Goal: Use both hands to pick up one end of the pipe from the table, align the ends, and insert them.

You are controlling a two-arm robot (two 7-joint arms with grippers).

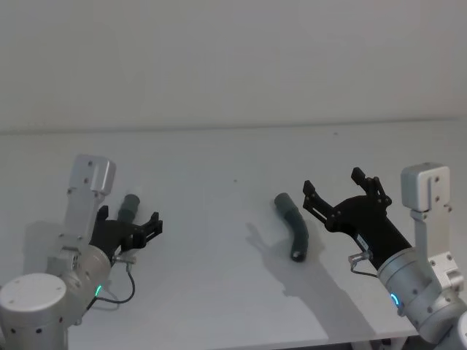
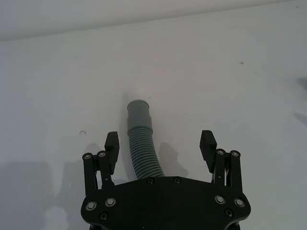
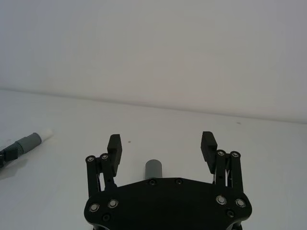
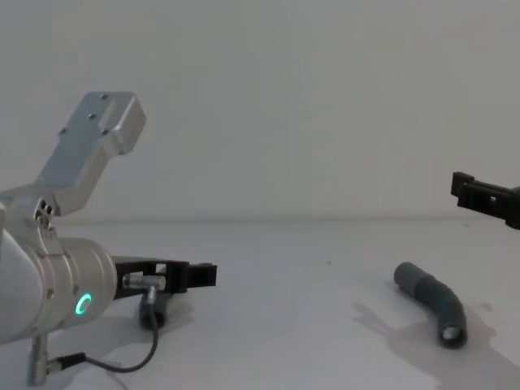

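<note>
**Head view.** Two pipe pieces and two grippers are counted on and over the table (image 1: 219,153). The socket piece (image 1: 293,227) is taken as the reference. Its long axis runs away from the robot and is slightly bent. The right gripper (image 1: 332,182) is held just beside it, on the robot's right, with jaws spread wide and empty. The tipped piece (image 1: 130,205) lies well apart from the socket piece, to the robot's left. The left gripper (image 1: 146,227) is placed over its near end.

**Left wrist view.** The tipped piece (image 2: 141,139) is seen between the wide, empty jaws of the left gripper (image 2: 159,141). It lies nearer one finger and is not touched. Its axis runs straight out from the palm, square to the closing direction.

**Right wrist view.** One grey end of the socket piece (image 3: 153,168) is seen between the spread jaws of the right gripper (image 3: 160,143), close to the palm. Well apart from it, the tipped piece (image 3: 25,143) shows one white tip (image 3: 46,132).

**Chest view.** The socket piece (image 4: 431,299) rests flat, with one open socket mouth (image 4: 452,334) turned toward the robot. The right gripper (image 4: 479,195) is raised above it and to its right. Far to the left of the socket piece, the left gripper (image 4: 199,275) hangs just over the tipped piece (image 4: 150,313). Each arm is nearer its own piece. A descent is judged necessary for both the left and the right.
</note>
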